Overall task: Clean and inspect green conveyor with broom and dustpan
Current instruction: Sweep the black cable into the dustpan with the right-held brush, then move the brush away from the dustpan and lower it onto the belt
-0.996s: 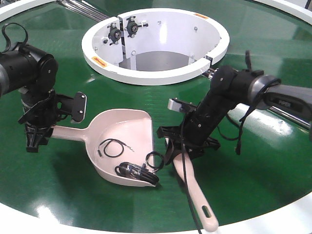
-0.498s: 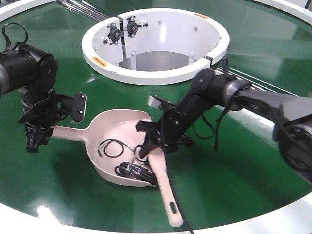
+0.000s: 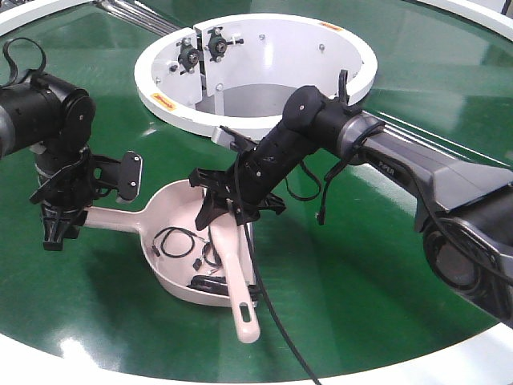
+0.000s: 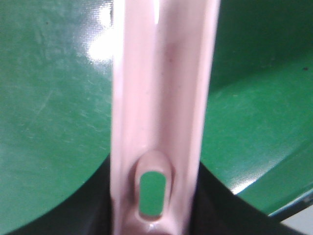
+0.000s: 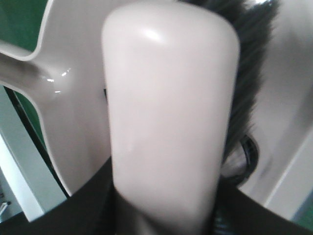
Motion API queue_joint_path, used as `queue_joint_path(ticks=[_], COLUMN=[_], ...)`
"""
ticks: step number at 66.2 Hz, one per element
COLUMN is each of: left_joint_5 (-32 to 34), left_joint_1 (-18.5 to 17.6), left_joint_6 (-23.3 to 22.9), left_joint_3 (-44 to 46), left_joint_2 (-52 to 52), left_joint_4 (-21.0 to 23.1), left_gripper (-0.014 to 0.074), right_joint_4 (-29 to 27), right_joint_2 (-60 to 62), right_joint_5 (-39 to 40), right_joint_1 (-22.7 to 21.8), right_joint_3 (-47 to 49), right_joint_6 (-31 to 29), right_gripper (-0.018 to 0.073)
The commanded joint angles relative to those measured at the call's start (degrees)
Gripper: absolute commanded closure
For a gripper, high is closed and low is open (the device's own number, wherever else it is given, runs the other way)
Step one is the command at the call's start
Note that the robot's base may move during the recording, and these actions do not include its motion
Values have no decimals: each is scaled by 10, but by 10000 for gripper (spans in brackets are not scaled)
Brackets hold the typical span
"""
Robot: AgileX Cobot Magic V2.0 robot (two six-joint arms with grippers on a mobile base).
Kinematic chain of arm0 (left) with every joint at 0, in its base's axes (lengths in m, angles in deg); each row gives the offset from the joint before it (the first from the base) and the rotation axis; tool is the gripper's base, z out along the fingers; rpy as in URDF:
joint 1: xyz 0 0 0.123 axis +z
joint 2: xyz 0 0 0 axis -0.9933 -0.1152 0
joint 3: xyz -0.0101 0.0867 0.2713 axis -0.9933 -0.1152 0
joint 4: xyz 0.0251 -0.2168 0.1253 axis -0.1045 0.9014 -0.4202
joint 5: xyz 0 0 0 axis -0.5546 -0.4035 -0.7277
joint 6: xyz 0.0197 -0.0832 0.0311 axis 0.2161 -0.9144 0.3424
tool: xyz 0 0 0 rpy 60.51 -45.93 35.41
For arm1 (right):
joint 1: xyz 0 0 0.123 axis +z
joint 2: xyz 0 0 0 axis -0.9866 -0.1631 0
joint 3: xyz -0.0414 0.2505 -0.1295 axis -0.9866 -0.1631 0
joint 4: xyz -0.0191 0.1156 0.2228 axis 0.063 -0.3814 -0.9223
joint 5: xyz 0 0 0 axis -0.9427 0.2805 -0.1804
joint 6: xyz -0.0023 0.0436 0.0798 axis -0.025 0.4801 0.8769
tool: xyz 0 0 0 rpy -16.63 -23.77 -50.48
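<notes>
In the front view, the left gripper is closed narrowly on the handle end of the one dustpan. The pan lies flat on the green conveyor, between the white hub and the near white rim, toward the left side. The right gripper is clamped on the one broom near its head, above the back of the pan. The broom's handle runs across the pan and out past its mouth toward the near rim. The gripper hides the brush head here, so we cannot tell whether it touches the pan floor. Black cables lie inside the pan. We count a thin loop and a darker bundle by the mouth, and a third piece beside the broom is hard to separate.

In the left wrist view, the dustpan handle runs straight up the middle. Its slotted hole sits low down, with green belt showing through. Dark gripper parts close in on the handle from both lower corners, and their bases are cut off by the bottom edge.

In the right wrist view, the broom's pale rounded back fills the middle, blurred, with dark gripper parts on either side below. We make out the bristles at upper right and the dustpan wall at left. At right is part of a cable loop, the rest hidden behind the broom.
</notes>
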Motion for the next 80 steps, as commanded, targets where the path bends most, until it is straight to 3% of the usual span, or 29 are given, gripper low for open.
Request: queue_joint_path(ticks=[1,17,37,54,69,80], left_joint_5=[-14,-14,-14,-14,-14,-14], left_joint_1=[-2,-2,-2,-2,-2,-2], left_joint_6=[-8,-8,-8,-8,-8,-8], left_joint_3=[17,17,17,17,17,17], left_joint_2=[28,28,28,28,28,28], left_joint_4=[4,4,4,4,4,4], left_gripper=[603,603,603,603,603,603], right_joint_4=[1,20,67,110,88,83], right_joint_2=[60,128,220,224,199,163], right_joint_5=[-44,-44,-44,-44,-44,-44], right_joint_1=[-4,-25,-113,-174,-206,-211], right_joint_3=[19,-59,-199,-214,-214,-214], right_joint_6=[8,-12,-83,-100,-104,-146], right_gripper=[560,560,560,560,560,560])
